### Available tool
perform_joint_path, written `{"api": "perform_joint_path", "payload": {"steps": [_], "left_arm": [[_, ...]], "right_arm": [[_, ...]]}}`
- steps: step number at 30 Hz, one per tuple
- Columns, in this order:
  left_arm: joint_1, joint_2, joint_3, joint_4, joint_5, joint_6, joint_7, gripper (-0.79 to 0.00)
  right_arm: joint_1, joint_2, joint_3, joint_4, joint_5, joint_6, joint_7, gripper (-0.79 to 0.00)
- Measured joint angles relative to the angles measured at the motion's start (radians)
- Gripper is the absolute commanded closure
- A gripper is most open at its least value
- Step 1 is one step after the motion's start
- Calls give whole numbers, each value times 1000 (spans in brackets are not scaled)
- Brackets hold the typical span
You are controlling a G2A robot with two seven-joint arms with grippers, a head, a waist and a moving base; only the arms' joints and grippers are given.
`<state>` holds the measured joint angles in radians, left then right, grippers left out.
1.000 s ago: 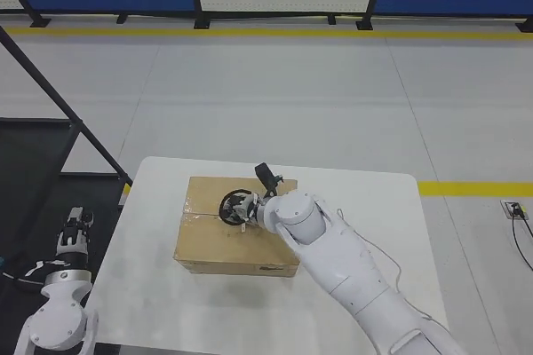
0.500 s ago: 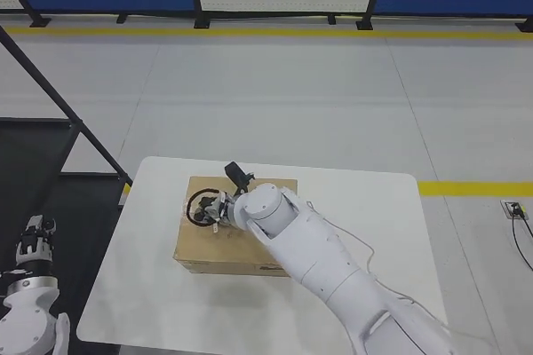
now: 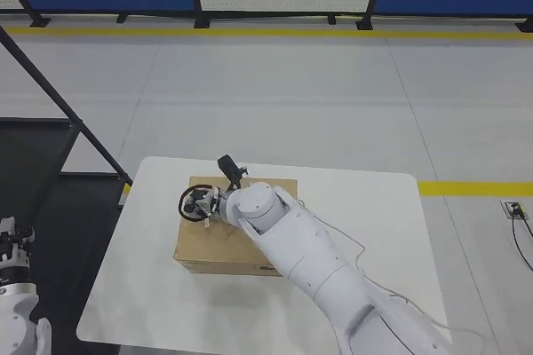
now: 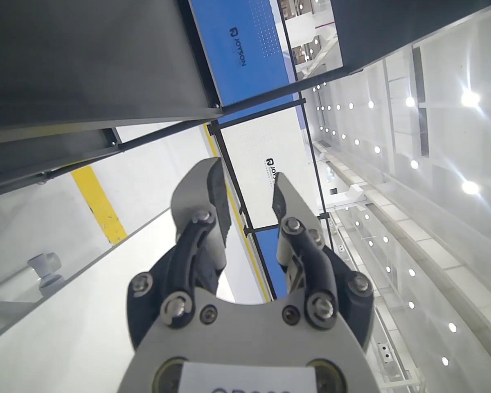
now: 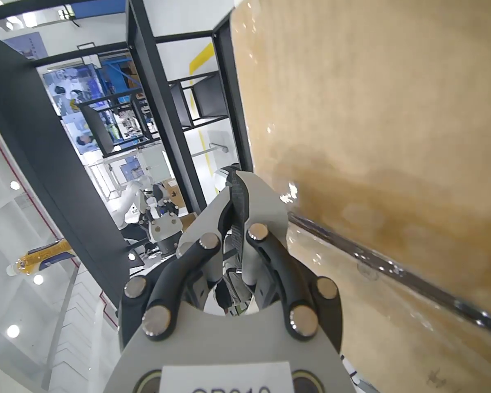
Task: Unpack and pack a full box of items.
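Note:
A closed brown cardboard box (image 3: 204, 245) sits on the white table (image 3: 142, 293), with clear tape along its top seam (image 5: 393, 274). My right gripper (image 3: 195, 206) hangs just over the box top near its far-left corner, and the arm lies across the box. In the right wrist view the gripper (image 5: 238, 184) is shut with nothing between its fingers, and the box top (image 5: 372, 104) lies beside it. My left gripper (image 3: 7, 236) is off the table, far to its left. It points away from me, tipped slightly up, and stands open and empty (image 4: 245, 190).
A black metal frame (image 3: 62, 115) stands to the left of the table, between it and my left arm. Bare tabletop lies in front of and to the right of the box. A yellow floor line (image 3: 480, 188) runs past the right side.
My right gripper has slid left across the box top, from its middle to the far-left corner. My left arm has pulled back and to the left, away from the table.

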<state>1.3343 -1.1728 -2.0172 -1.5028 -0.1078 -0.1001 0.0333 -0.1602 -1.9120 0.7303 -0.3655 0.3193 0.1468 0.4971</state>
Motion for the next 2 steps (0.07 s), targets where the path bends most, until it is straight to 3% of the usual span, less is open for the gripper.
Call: {"api": "perform_joint_path", "payload": {"steps": [2], "left_arm": [[0, 0, 0, 0, 0, 0, 0, -785]], "right_arm": [[-7, 8, 29, -5, 19, -70, -48, 0]]}}
